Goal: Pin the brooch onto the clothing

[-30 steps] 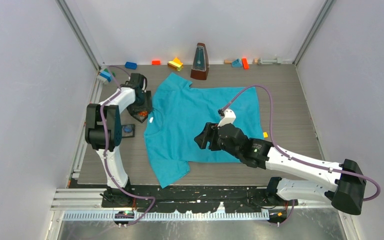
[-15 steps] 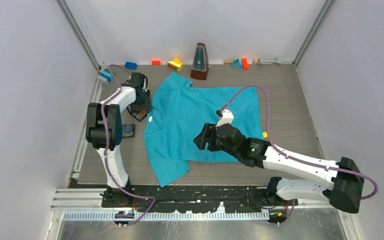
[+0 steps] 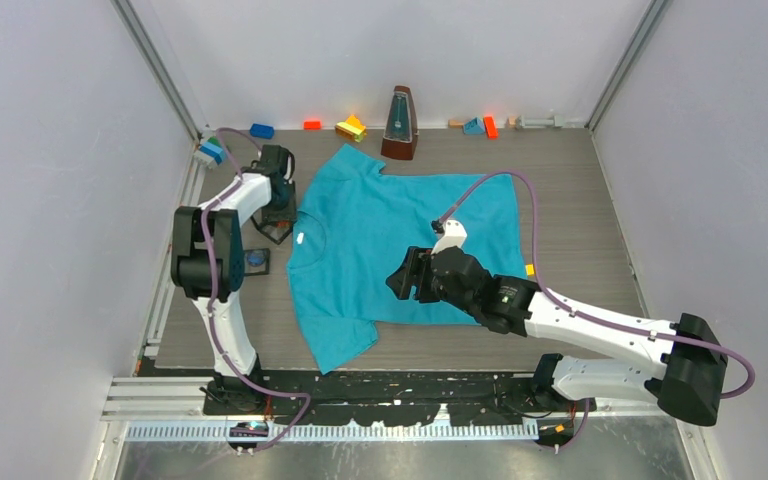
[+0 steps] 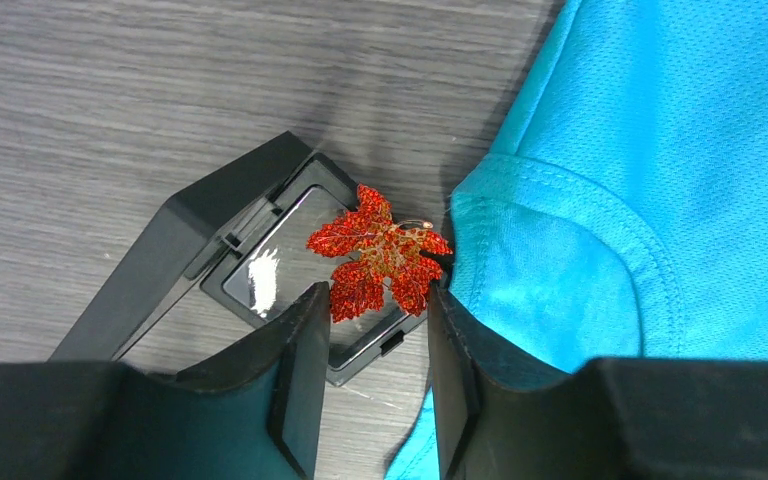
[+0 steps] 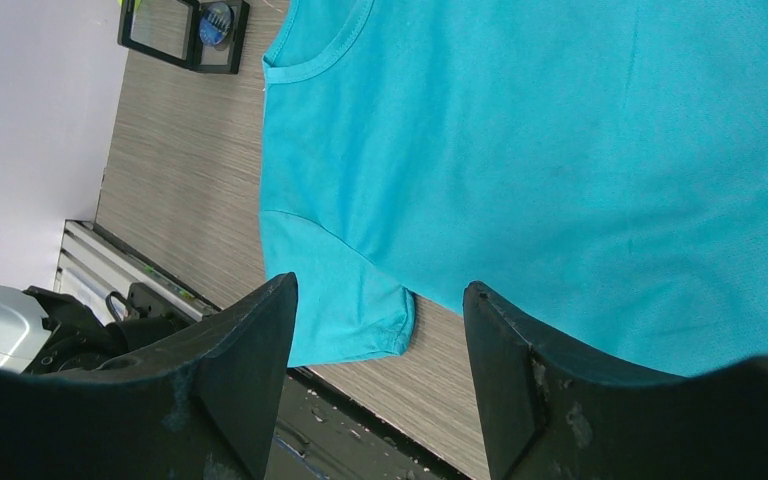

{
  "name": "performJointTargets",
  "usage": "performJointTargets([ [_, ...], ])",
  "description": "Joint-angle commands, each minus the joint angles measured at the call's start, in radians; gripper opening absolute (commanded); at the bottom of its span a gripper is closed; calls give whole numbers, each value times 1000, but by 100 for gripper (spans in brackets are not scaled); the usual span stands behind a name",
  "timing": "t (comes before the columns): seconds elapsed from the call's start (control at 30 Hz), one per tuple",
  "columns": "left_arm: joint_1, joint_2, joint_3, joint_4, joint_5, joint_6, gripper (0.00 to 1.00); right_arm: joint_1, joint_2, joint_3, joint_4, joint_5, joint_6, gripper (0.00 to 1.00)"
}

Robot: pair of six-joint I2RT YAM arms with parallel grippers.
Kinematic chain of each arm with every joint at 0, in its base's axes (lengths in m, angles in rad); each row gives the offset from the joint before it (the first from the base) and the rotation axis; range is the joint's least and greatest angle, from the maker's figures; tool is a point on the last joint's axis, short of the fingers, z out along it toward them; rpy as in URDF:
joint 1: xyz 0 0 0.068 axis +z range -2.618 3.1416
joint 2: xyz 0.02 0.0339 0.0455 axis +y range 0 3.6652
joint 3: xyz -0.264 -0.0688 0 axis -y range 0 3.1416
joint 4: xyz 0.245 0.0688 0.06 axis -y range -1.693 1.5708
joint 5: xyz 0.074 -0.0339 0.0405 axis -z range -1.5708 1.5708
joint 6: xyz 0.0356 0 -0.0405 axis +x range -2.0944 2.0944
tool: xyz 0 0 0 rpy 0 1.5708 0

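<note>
The brooch, a red glittery maple leaf, lies on the clear insert of an open black box right beside the collar of the clothing. My left gripper reaches down over it, and its fingertips touch the leaf's lower lobes on both sides. In the top view the left gripper hides most of the brooch. The clothing is a teal T-shirt spread flat on the table. My right gripper hovers open above the shirt's lower part, nothing between its fingers.
A second black box with a blue item sits left of the shirt, by the table's left edge. A metronome and toy bricks line the back wall. A small yellow piece lies right of the shirt.
My left gripper's jaws have narrowed onto the brooch at the black box. The right arm has shifted only slightly.
</note>
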Motion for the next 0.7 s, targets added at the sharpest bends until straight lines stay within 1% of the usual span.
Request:
performJointTargets([
  [0.0,3,-78,-4,-4,-47,23,33,-4,6,23,44,9,15,67],
  [0.1,3,-80,-1,-10,-52,26,30,-4,8,20,44,4,22,67],
  [0.2,3,-95,2,-16,-60,30,29,-4,7,21,43,2,24,67],
  [0.33,3,-159,-13,-20,-47,28,29,-3,2,20,36,4,26,66],
  [0.43,-6,-262,-51,-10,19,17,28,-4,-11,24,-1,26,18,66],
  [0.53,-49,-383,-102,15,40,17,28,-12,-54,14,-25,50,7,67],
  [0.6,-90,-452,-123,16,54,17,28,-34,-88,0,-29,28,0,69],
  [0.67,-133,-518,-145,4,97,14,29,-77,-120,-16,-32,-15,6,70],
])
